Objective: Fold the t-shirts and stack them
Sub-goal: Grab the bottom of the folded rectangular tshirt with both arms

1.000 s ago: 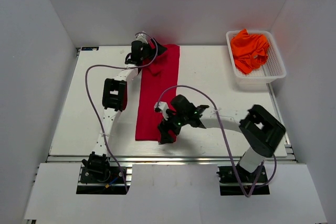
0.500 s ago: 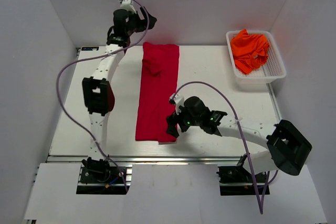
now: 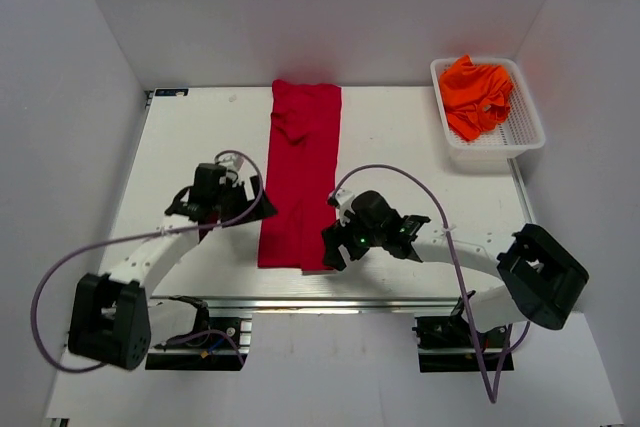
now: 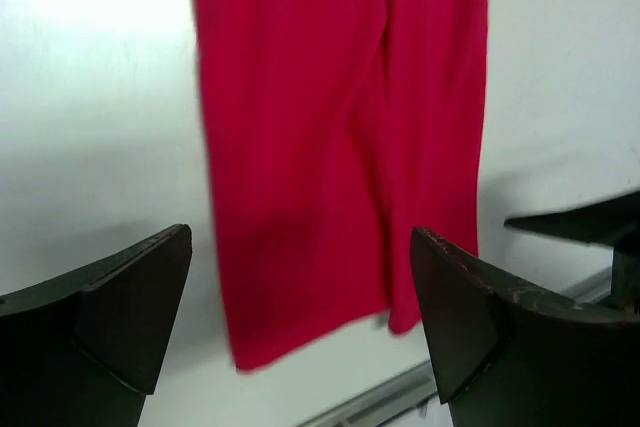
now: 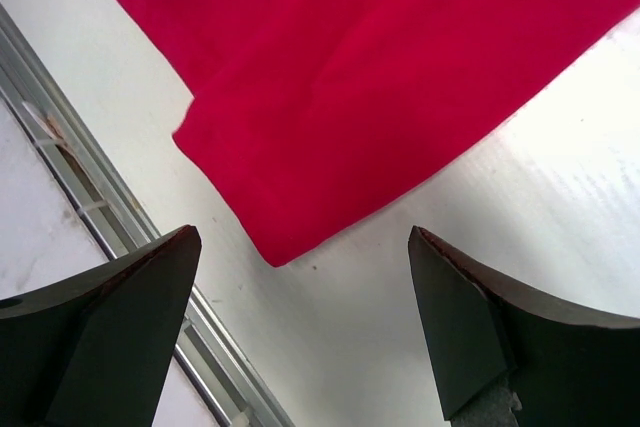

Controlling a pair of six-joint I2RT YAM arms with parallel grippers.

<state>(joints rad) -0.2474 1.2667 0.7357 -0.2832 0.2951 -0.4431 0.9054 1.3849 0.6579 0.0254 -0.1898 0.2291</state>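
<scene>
The crimson red t-shirt [image 3: 300, 175] lies flat as a long narrow strip down the middle of the white table, from the far edge to near the front edge. It also shows in the left wrist view [image 4: 340, 137] and the right wrist view [image 5: 380, 77]. My left gripper [image 3: 243, 194] is open and empty just left of the strip's lower half. My right gripper [image 3: 334, 245] is open and empty at the strip's near right corner. Both hover above the table. Bright orange t-shirts [image 3: 478, 92] lie crumpled in the white mesh basket [image 3: 525, 132].
The basket stands at the table's far right corner. The table's front metal rail [image 5: 110, 247] runs close below the shirt's near end. Purple cables loop from both arms over the table.
My left arm has swung from the far end of the shirt, high at the back wall, down to the shirt's left side near the front. My right gripper has hardly moved.
</scene>
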